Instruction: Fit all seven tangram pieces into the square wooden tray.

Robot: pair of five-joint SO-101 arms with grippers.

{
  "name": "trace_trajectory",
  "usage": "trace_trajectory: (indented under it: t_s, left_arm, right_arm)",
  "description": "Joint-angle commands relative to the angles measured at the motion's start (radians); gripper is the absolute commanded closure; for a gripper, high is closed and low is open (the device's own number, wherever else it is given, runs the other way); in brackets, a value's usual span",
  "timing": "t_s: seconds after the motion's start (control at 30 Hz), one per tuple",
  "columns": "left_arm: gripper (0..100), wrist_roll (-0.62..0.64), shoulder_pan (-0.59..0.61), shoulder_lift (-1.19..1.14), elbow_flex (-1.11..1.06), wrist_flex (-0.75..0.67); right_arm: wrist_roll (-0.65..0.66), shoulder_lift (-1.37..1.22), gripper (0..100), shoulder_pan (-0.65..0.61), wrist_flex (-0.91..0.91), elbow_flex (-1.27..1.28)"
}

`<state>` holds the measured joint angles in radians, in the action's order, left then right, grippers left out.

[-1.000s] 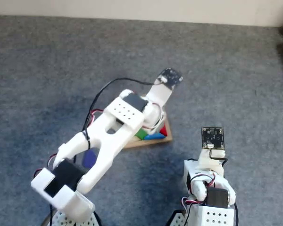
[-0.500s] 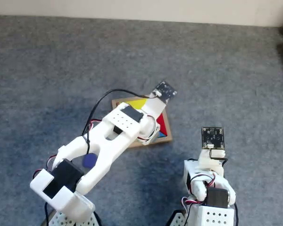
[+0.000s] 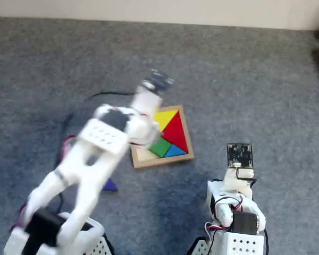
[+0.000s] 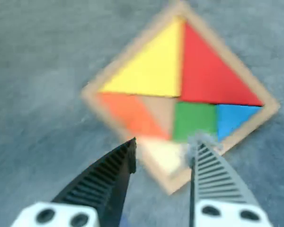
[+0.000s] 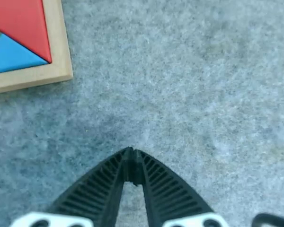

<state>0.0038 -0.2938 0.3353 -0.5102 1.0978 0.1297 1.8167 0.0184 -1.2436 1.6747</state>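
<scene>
The square wooden tray [image 3: 162, 161] lies on the grey carpet at mid-table. It holds a yellow [image 4: 151, 71], a red [image 4: 208, 75], an orange [image 4: 128, 111], a tan [image 4: 158, 109], a green [image 4: 194, 120] and a blue piece [image 4: 232, 118]. A bare pale slot [image 4: 163, 153] sits at its near corner. My left gripper [image 4: 164, 144] hangs open and empty above that corner. A purple piece [image 3: 110, 185] lies on the carpet beside the left arm [image 3: 95, 154], partly hidden by it. My right gripper [image 5: 132, 172] is shut and empty, low over bare carpet near the tray's corner [image 5: 57, 42].
The right arm [image 3: 238, 183] stands folded at the front right, short of the tray. Open carpet [image 3: 255, 79] stretches behind and to both sides. A wall edge runs along the back.
The left arm has swung left and now hangs over the tray's left part, uncovering more of the pieces in it. The right arm has not moved.
</scene>
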Motion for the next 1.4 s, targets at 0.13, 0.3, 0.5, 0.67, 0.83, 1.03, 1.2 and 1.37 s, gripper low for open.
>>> trace_trajectory:
  t_s: [0.13,0.3,0.5,0.67,0.83,1.03,1.2,1.37]
  left_arm:
    - [63,-0.011,0.2,0.176,0.039,0.376]
    - [62,-0.005,0.328,0.157,-0.019,0.45]
    - [62,-0.005,0.455,0.16,-0.197,0.427]
    - [62,-0.003,0.492,0.16,-0.329,0.362]
    - [62,0.009,0.489,0.156,-0.387,0.339]
    - [62,0.437,0.437,0.154,-0.39,0.29]
    - [62,0.626,0.337,0.153,-0.45,0.198]
    - [62,0.686,0.325,0.153,-0.529,0.044]
  right_arm:
    - [0.011,0.018,99.3,0.01,-0.007,0.102]
    - [0.011,0.018,99.3,0.01,-0.007,0.102]
    - [0.011,0.018,99.3,0.01,-0.007,0.102]
    - [0.011,0.018,99.3,0.01,-0.007,0.102]
    - [0.011,0.018,99.3,0.01,-0.007,0.102]
    - [0.011,0.018,99.3,0.01,-0.007,0.102]
    - [0.011,0.018,99.3,0.01,-0.007,0.102]
    - [0.011,0.018,99.3,0.01,-0.007,0.102]
